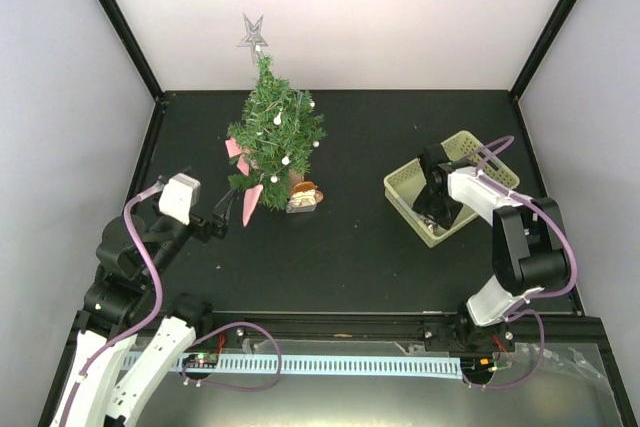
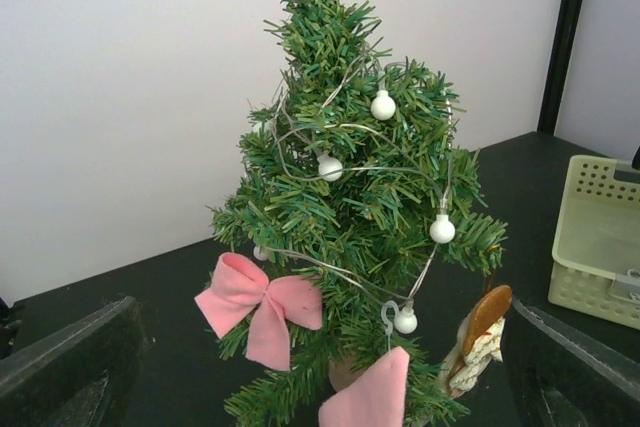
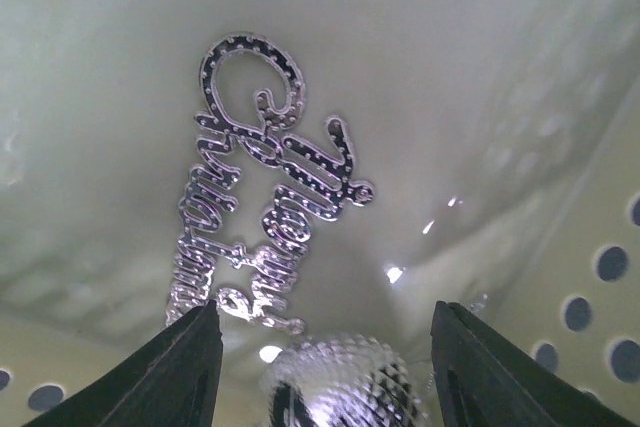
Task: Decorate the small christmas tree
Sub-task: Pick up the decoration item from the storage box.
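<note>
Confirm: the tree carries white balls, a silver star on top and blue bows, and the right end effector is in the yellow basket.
The bows are pink, not blue; the left wrist view shows it. The tree, white balls, star and right end effector in the basket are as stated.

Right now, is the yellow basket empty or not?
Not empty: a silver script ornament and a faceted silver ball lie inside the basket.

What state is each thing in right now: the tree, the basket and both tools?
small christmas tree: upright, star on top, white balls and pink bows hung.
basket: holds silver script ornament and silver ball.
left tool: open, empty, facing tree.
right tool: open, inside basket, at silver ball.
</note>
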`<state>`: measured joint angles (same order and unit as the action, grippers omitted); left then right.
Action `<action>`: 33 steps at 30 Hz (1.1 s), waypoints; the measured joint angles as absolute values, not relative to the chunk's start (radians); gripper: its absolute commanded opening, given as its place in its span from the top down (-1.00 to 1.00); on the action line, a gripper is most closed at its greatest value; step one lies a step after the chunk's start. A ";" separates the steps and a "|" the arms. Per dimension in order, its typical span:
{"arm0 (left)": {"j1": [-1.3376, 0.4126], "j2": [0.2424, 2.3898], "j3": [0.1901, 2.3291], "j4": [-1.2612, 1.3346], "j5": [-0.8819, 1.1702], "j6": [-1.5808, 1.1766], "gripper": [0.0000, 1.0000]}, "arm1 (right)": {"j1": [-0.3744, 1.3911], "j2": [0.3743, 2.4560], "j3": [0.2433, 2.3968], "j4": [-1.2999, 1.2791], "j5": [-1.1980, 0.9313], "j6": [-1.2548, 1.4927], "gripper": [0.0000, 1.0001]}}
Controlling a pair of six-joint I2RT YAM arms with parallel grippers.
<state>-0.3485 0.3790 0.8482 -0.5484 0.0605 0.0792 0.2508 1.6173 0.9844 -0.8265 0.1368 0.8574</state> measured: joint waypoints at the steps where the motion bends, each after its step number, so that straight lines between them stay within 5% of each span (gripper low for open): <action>1: -0.348 0.379 0.848 -0.550 0.056 0.080 -0.97 | 0.251 1.620 0.981 -0.819 0.125 0.864 -0.14; 11: -0.348 0.380 0.848 -0.554 0.039 0.094 -0.98 | 0.250 1.637 0.967 -0.784 0.057 0.886 0.27; 21: -0.348 0.380 0.848 -0.556 0.027 0.095 -0.98 | 0.236 1.583 0.966 -0.784 0.081 0.891 0.32; 33: -0.348 0.382 0.849 -0.591 0.023 0.096 -0.97 | 0.233 1.524 1.045 -0.860 0.056 0.912 -0.14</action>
<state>-0.3485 0.3820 0.8486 -0.5911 0.0227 0.0956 0.2329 1.5238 1.0451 -0.8604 0.0559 0.9119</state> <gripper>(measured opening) 0.988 0.519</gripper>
